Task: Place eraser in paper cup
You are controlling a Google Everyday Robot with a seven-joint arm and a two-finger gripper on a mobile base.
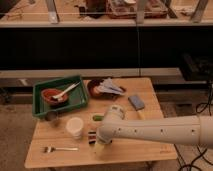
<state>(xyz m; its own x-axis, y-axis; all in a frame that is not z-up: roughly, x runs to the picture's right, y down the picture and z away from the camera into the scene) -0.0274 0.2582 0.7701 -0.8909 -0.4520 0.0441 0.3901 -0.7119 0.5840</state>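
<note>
currently gripper (pixel 100 148) sits low, touching or just beside the eraser (pixel 91 136), which lies flat beside the paper cup (pixel 75 127); grip state not discernible; eraser judged light, stiff, grippy, best pinched across its long edges.

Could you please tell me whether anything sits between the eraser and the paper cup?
Nothing visible does. The eraser lies close beside the paper cup, with only table between them. The tool hangs right at the eraser's far side.
</note>
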